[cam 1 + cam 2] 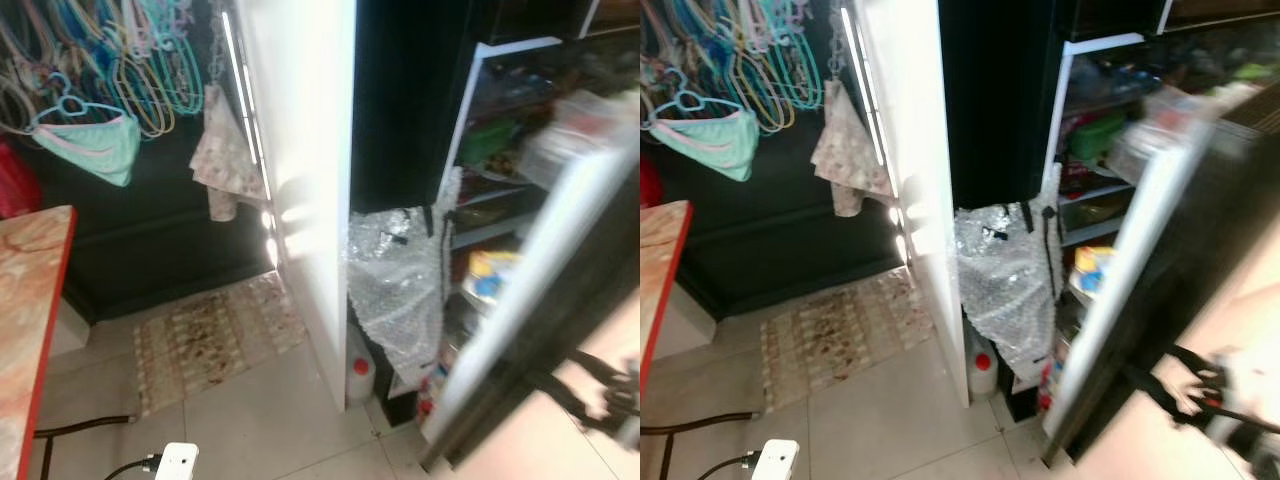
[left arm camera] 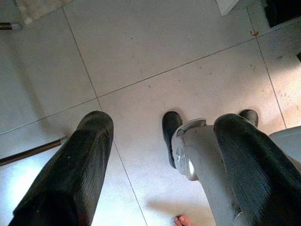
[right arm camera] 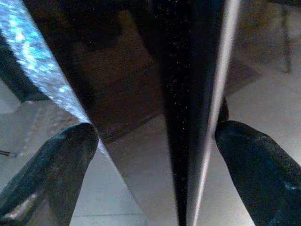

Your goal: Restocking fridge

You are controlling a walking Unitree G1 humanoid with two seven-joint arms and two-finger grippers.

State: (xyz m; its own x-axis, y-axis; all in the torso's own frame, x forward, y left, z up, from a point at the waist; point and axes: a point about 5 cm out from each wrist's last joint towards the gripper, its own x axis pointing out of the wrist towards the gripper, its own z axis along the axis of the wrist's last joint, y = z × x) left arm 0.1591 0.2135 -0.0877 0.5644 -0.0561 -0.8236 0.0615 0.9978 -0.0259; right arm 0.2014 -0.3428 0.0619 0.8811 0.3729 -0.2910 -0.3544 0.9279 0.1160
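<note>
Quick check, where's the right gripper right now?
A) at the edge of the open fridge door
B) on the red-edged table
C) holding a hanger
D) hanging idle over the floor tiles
A: the right gripper sits at the fridge door, whose thin dark edge runs between its two fingers in the right wrist view; the head views show that arm reaching to the swung-open door. The left gripper hangs over the floor tiles.

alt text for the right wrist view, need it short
The right end effector straddles the dark edge of the fridge door, one black finger on either side and open. A pale strip runs down the door's edge, with silvery bubble wrap to one side and tiled floor beyond.
</note>
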